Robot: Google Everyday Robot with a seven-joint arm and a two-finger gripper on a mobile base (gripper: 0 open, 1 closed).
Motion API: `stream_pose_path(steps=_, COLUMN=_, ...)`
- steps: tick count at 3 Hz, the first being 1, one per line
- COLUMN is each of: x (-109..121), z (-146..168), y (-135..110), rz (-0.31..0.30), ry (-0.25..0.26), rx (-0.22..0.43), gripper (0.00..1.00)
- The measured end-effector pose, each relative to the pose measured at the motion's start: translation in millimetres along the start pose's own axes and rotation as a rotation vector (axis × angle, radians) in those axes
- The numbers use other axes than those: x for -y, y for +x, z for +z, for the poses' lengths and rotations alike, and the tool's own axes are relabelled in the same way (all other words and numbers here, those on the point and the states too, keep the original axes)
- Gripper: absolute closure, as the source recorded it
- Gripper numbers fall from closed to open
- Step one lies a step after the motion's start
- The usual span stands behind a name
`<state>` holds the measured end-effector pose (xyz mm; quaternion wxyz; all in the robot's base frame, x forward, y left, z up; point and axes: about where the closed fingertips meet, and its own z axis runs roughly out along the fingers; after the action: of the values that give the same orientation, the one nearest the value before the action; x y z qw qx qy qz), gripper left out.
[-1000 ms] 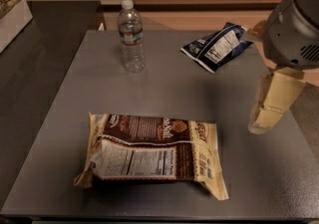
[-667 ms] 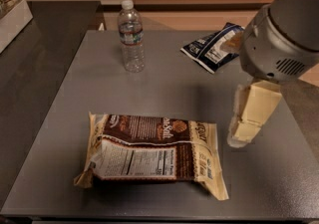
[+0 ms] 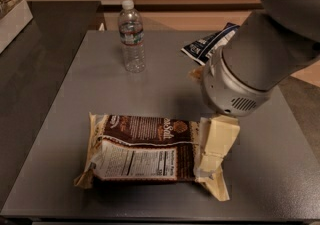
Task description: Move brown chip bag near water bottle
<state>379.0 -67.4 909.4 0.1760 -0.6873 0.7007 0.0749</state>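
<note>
The brown chip bag (image 3: 145,151) lies flat near the table's front edge, dark brown in the middle with cream ends and a white nutrition label facing up. The water bottle (image 3: 132,36), clear with a white cap, stands upright at the back left of the table. My gripper (image 3: 212,156) hangs from the big grey arm (image 3: 255,64) and is above the right end of the brown chip bag. Its cream fingers (image 3: 220,141) overlap the bag's right edge.
A smaller dark blue bag (image 3: 207,44) lies at the back of the grey table (image 3: 75,99), partly hidden behind my arm. A dark counter (image 3: 35,54) with a white box (image 3: 12,16) stands to the left. The floor lies beyond the table's right edge.
My arm has swung left and toward the front, bringing the gripper from the table's right side to above the right end of the brown chip bag. The bag and bottle have not moved.
</note>
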Motion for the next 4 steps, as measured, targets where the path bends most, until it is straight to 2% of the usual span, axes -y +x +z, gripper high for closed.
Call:
stream_pose_path(steps=1, x=-9.0, z=33.3, y=1.2, rz=-0.002, ry=-0.050, rx=-0.018, gripper=0.00)
stream_pose_path(steps=3, x=-9.6, z=77.2, y=16.3, rz=0.042, ry=-0.147, rx=-0.117, gripper=0.00)
stream_pose_path(steps=4, x=-6.8, z=84.1, y=18.5, rz=0.055, ry=-0.163, rx=-0.150, gripper=0.18)
